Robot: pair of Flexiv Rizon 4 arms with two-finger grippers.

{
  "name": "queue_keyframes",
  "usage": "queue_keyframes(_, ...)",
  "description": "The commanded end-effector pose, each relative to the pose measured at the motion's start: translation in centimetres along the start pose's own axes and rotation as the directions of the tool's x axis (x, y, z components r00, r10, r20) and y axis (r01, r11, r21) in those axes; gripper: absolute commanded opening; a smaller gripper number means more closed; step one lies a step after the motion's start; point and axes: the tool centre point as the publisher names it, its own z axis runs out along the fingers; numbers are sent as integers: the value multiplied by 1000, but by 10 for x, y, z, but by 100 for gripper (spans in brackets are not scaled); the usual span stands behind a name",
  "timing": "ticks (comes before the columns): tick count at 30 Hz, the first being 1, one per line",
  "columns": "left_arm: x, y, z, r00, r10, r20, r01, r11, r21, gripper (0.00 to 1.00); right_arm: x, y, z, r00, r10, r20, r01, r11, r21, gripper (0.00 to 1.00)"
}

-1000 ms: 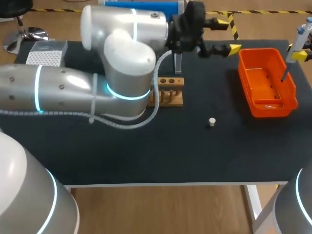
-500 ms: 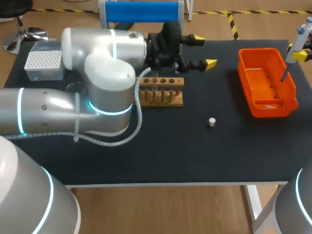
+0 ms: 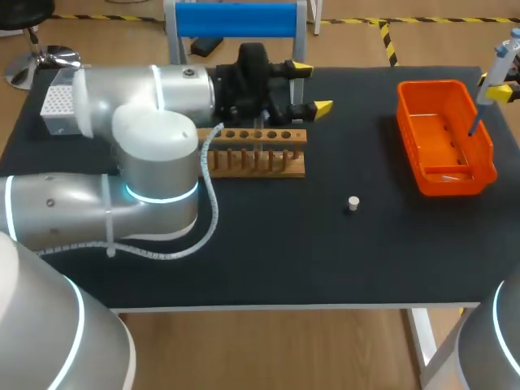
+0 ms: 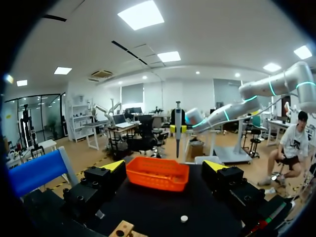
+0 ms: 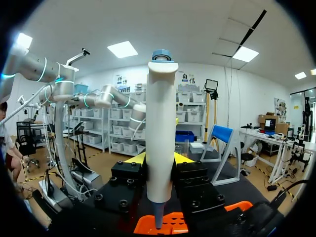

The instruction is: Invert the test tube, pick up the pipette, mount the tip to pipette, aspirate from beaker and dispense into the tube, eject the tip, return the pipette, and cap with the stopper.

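Head view: the right pincer [image 3: 497, 81] grips the pipette [image 3: 505, 53] over the orange bin [image 3: 445, 180]; it should stay straight up. The left pincer [image 3: 313, 87] is wide.

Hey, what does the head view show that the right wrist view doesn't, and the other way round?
Only the head view: the left gripper, open beside the wooden tube rack, the white stopper lying alone on the table, and the tip box near the far left corner.
Only the right wrist view: a close look at the right gripper, with both fingers against the pipette from two sides.
Both: the pipette hanging with its lower end over the orange bin.
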Motion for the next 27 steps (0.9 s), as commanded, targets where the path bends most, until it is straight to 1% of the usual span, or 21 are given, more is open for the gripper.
queue_keyframes(1,-1,2,-8,1000,1,-2,-1,987,163,100,0,1,0,1000,0,-1,0,1000,3,0)
queue_keyframes(7,-4,-6,-16,1000,7,-4,-6,989,147,100,0,1,0,1000,0,-1,0,1000,3,0)
queue_keyframes(14,-2,-14,-22,1000,16,-2,-15,992,128,100,0,1,0,1000,0,-1,0,1000,3,0)
queue_keyframes(16,0,-15,-23,1000,16,4,-16,995,97,100,0,1,0,1000,0,-1,0,1000,3,0)
queue_keyframes(27,0,-15,-23,1000,16,4,-16,995,97,100,0,1,0,1000,0,-1,0,1000,3,0)
